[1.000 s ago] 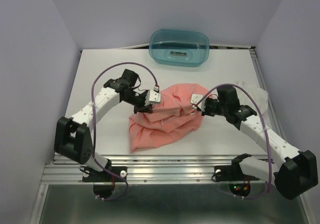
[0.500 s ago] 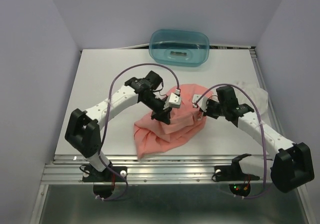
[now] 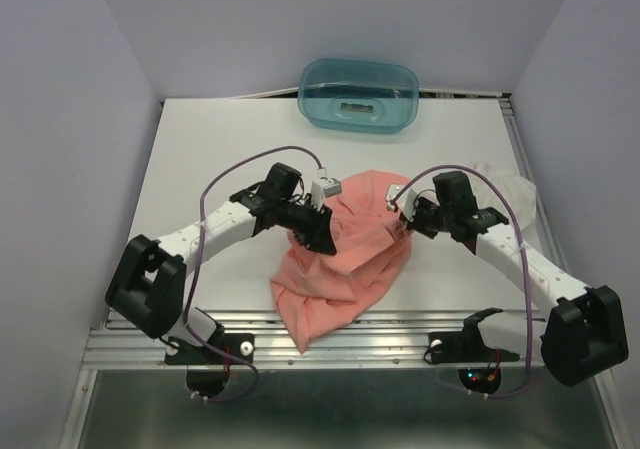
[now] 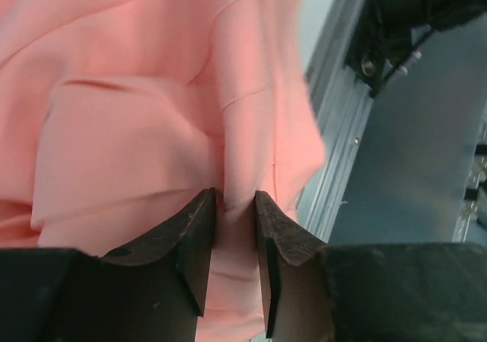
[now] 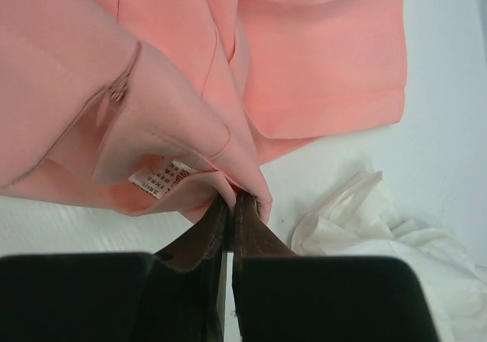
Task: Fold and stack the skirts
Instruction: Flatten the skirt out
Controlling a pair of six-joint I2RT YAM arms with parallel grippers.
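Note:
The salmon-pink skirt (image 3: 350, 264) lies bunched in the middle of the table, its lower corner reaching the near edge. My left gripper (image 3: 322, 233) is opening around a fold of the skirt's left side; in the left wrist view the pink cloth (image 4: 152, 113) is between the fingers (image 4: 234, 205). My right gripper (image 3: 401, 219) is shut on the skirt's right edge, next to its white label (image 5: 158, 179); the jaws (image 5: 230, 205) are closed tight on the cloth (image 5: 319, 68). The white skirt (image 3: 508, 187) lies crumpled at the right and also shows in the right wrist view (image 5: 380, 231).
A teal translucent tub (image 3: 358, 94) stands at the back centre of the table. Grey walls close in left and right. A metal rail (image 3: 330, 329) runs along the near edge, also in the left wrist view (image 4: 335, 129).
My left gripper has carried its fold right. The pink skirt has stretched toward the front edge. The right gripper has barely moved.

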